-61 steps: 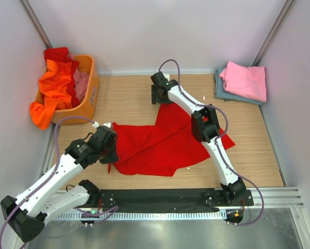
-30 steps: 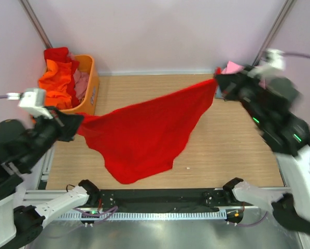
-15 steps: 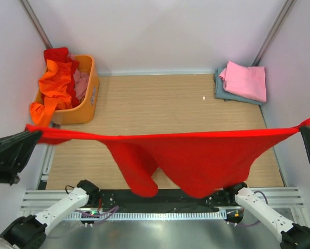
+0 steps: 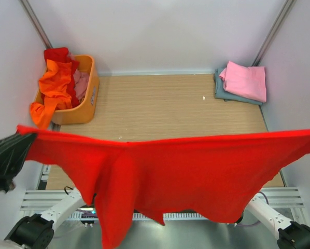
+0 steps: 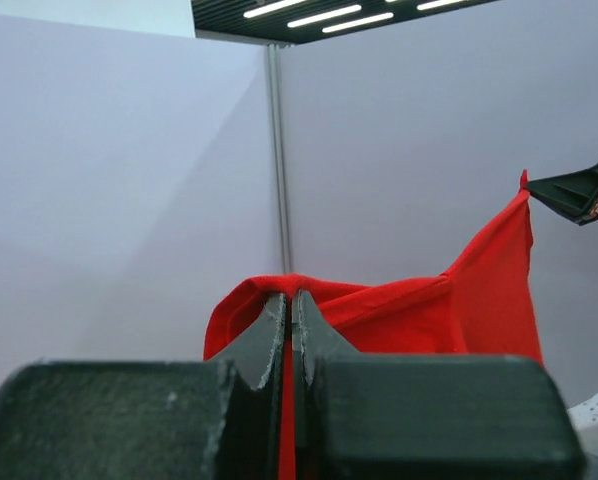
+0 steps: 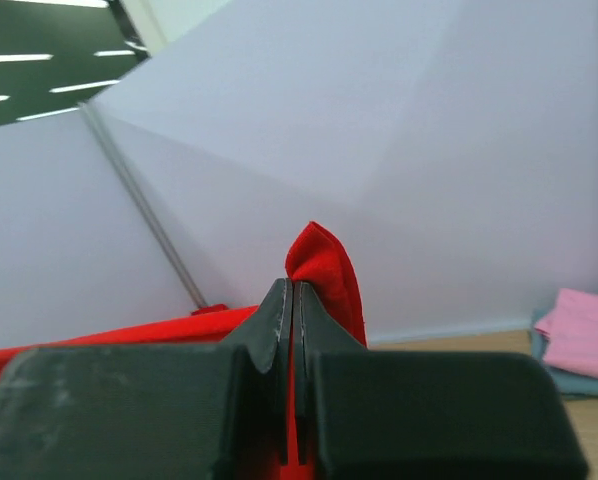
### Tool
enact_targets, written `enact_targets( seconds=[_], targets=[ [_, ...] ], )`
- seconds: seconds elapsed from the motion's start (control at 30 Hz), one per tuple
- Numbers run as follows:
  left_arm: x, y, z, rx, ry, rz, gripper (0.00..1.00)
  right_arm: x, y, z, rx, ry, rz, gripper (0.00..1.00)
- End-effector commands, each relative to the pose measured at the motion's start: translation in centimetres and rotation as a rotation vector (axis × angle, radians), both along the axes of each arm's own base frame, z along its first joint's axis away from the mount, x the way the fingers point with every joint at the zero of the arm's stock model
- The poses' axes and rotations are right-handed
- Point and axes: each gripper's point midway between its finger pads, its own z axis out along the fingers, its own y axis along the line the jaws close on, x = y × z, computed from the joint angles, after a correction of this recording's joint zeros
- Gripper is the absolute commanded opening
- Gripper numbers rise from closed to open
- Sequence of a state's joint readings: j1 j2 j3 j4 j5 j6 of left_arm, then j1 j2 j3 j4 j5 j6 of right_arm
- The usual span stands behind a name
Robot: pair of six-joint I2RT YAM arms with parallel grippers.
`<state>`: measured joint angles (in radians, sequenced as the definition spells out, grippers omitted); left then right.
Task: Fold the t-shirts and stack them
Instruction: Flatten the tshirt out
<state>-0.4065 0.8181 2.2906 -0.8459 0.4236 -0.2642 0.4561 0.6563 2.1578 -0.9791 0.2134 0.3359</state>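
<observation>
Soft, light and limp, the red t-shirt (image 4: 186, 171) sags between its far-left and far-right ends, sensibly pinched in the clenched left gripper (image 5: 287, 303) and right gripper (image 6: 292, 292).

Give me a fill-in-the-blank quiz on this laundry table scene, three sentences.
The large cloth t-shirt gripped by the left tool and the right tool is coloured ___.
The folded grey-blue cloth t-shirt lies under a folded ___ one.
The rigid orange plastic basket stands in the far ___ corner of the wooden table.
Missing words: red; pink; left.
</observation>
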Motion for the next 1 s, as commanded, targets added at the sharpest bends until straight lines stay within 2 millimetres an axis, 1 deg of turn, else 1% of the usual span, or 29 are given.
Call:
enact_targets(
  seconds=[0.0,0.03,0.07,0.1,0.13,0.17,0.2,0.27,0.3,0.33,0.37,0.4,0.43,0.47,0.5,0.53,0.57,0.6,0.63,0.67,0.7,0.73,0.77,0.8,0.83,0.87,0.9,0.93,0.97],
  targets=[
    [8.1,-2.4,0.0,0.075,0.05,0.087,0.0,9.8,-0.1,-3.4,-0.086,0.246,-0.253,0.01],
    [10.9,-3.2,-1.3,0.104,0.098,0.104,0.0,12.0,0.5,-4.4,-0.111,0.299,-0.28,0.01],
    [13.1,-3.9,-1.5,0.116,0.103,0.121,0.0,14.7,1.3,-6.9,-0.151,0.379,-0.304,0.01],
    [16.1,-4.7,-3.4,0.161,0.147,0.151,0.0,16.2,0.9,-7.7,-0.141,0.408,-0.371,0.01],
    [18.4,-5.1,-4.4,0.185,0.175,0.179,0.0,19.6,2.0,-10.8,-0.181,0.509,-0.406,0.01],
    [20.6,-5.2,-5.2,0.199,0.203,0.224,0.0,21.1,2.0,-12.4,-0.192,0.559,-0.456,0.01],
    [24.9,-6.6,-7.5,0.253,0.274,0.242,0.0,23.0,2.4,-13.9,-0.202,0.602,-0.491,0.01],
    [29.7,-8.2,-11.5,0.374,0.343,0.243,0.0,28.2,3.6,-18.7,-0.265,0.708,-0.585,0.01],
    [34.8,-10.0,-15.6,0.452,0.451,0.226,0.0,29.9,4.0,-20.3,-0.285,0.737,-0.609,0.01],
    [37.2,-10.5,-17.8,0.491,0.508,0.225,0.0,31.8,3.6,-22.0,-0.294,0.771,-0.642,0.01],
    [40.2,-10.8,-20.8,0.538,0.574,0.233,0.0,35.9,4.6,-26.4,-0.342,0.855,-0.666,0.01],
    [45.0,-11.6,-25.8,0.596,0.678,0.254,0.0,37.9,4.6,-28.6,-0.333,0.898,-0.668,0.01],
    [47.9,-11.7,-29.1,0.626,0.739,0.275,0.0,40.4,3.8,-30.5,-0.309,0.949,-0.687,0.01],
    [50.7,-11.3,-32.0,0.629,0.811,0.31,0.0,43.3,3.8,-36.1,-0.373,1.073,-0.722,0.01],
    [53.3,-11.0,-29.8,0.576,0.781,0.368,0.04,45.1,3.6,-38.6,-0.397,1.127,-0.751,0.01],
    [58.3,-11.9,-39.4,0.627,0.951,0.361,0.22,47.8,3.9,-37.3,-0.382,1.101,-0.761,0.05],
    [58.5,-11.5,-42.4,0.609,1.096,0.362,0.66,49.6,3.8,-43.4,-0.488,1.244,-0.78,0.42],
    [60.2,-11.4,-42.4,0.558,1.086,0.407,0.92,50.7,4.0,-44.1,-0.529,1.269,-0.774,0.66],
    [61.2,-11.9,-41.7,0.495,1.065,0.398,0.99,52.9,4.6,-41.5,-0.496,1.218,-0.77,0.8],
    [60.6,-12.6,-41.9,0.468,1.09,0.362,1.0,52.7,4.7,-42.8,-0.546,1.275,-0.762,0.89],
    [59.3,-12.9,-45.9,0.511,1.179,0.339,1.0,53.0,4.6,-43.1,-0.553,1.282,-0.766,0.9],
    [58.9,-13.4,-42.1,0.476,1.086,0.368,1.0,52.7,4.8,-42.7,-0.546,1.273,-0.762,0.91],
    [58.1,-13.8,-42.4,0.491,1.087,0.372,1.0,52.4,4.8,-42.2,-0.536,1.26,-0.756,0.93],
    [57.2,-13.9,-43.1,0.523,1.095,0.371,1.0,51.4,4.7,-39.1,-0.486,1.203,-0.751,0.93],
    [55.8,-14.2,-41.5,0.537,1.084,0.395,1.0,50.1,4.6,-40.5,-0.498,1.231,-0.742,0.93],
    [55.1,-14.2,-41.1,0.552,1.089,0.41,1.0,49.8,4.7,-39.8,-0.468,1.2,-0.731,0.94],
    [54.2,-14.1,-40.5,0.562,1.094,0.428,1.0,48.4,5.0,-36.8,-0.422,1.146,-0.702,0.94],
    [52.9,-14.1,-40.7,0.585,1.124,0.439,1.0,47.1,5.1,-38.5,-0.44,1.182,-0.68,0.94],
    [51.7,-13.2,-40.7,0.602,1.14,0.482,1.0,46.4,5.3,-38.0,-0.415,1.168,-0.655,0.94]
  ],
)
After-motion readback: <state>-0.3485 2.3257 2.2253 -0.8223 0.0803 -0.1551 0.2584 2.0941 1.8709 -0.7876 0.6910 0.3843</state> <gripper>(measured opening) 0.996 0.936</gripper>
